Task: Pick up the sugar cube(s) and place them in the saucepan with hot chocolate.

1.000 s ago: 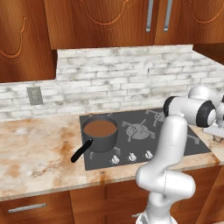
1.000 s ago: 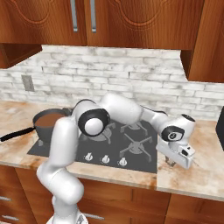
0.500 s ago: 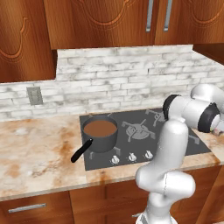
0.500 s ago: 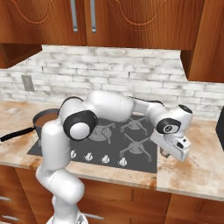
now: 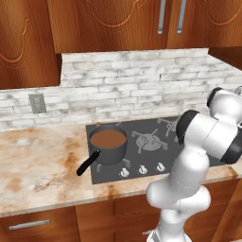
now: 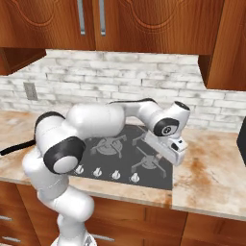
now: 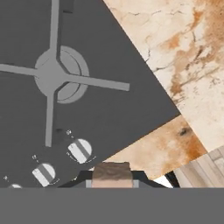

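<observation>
The saucepan with hot chocolate [image 5: 108, 142] stands on the front left burner, its black handle pointing toward the counter's front edge. In the right base view only its handle tip [image 6: 13, 148] shows past my arm. My gripper [image 6: 176, 150] hangs above the cooktop's right edge, far to the right of the pan. In the hand view the gripper [image 7: 111, 178] is shut on a small tan sugar cube [image 7: 111, 173], which sits between the dark fingertips [image 7: 141, 177] above the stove's front right corner.
The dark cooktop [image 5: 165, 137] has burner grates and a row of knobs [image 7: 80, 150] along its front. Marble counter [image 6: 211, 178] lies to its right, where a black object [image 6: 242, 139] stands at the edge. Cabinets hang overhead.
The hand has swung left and risen from above the right counter to above the cooktop's right edge, jaws staying shut. The pan has not moved.
</observation>
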### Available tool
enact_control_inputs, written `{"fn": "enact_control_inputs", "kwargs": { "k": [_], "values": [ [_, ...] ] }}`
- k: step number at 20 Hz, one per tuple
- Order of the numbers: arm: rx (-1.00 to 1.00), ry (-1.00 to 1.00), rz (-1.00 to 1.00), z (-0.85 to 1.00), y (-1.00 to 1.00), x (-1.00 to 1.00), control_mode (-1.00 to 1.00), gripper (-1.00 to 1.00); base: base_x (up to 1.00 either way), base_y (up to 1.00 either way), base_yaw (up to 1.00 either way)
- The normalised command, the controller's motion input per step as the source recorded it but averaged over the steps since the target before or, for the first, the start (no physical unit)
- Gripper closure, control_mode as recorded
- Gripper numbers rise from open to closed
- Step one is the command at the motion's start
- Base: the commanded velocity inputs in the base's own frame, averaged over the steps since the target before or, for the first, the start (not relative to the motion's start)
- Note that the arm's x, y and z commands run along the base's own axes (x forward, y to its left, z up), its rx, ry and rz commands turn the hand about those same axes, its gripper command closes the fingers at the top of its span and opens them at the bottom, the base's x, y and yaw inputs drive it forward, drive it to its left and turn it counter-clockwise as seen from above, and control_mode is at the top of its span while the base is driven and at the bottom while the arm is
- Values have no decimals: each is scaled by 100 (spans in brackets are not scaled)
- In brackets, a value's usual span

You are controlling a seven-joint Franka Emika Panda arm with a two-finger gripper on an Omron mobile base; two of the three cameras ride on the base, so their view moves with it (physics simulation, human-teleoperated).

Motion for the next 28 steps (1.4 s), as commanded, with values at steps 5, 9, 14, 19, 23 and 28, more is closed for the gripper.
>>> {"fn": "enact_control_inputs", "kwargs": {
  "k": [5, 9, 14, 19, 23, 28],
  "values": [
    [0, -3, 1, 5, 100, 0, -100, 100, 0, 0, 0],
    [-2, -1, 4, 9, 100, 0, -100, 100, 0, 0, 0],
    [-1, -3, 8, 26, 100, 0, -100, 100, 0, 0, 0],
    [0, -1, 14, 47, 92, 0, -100, 100, 0, 0, 0],
    [0, 0, 22, 58, 68, -8, -100, 100, 0, 0, 0],
    [-4, 0, 23, 41, 74, -3, -100, 100, 0, 0, 0]
  ]
}}
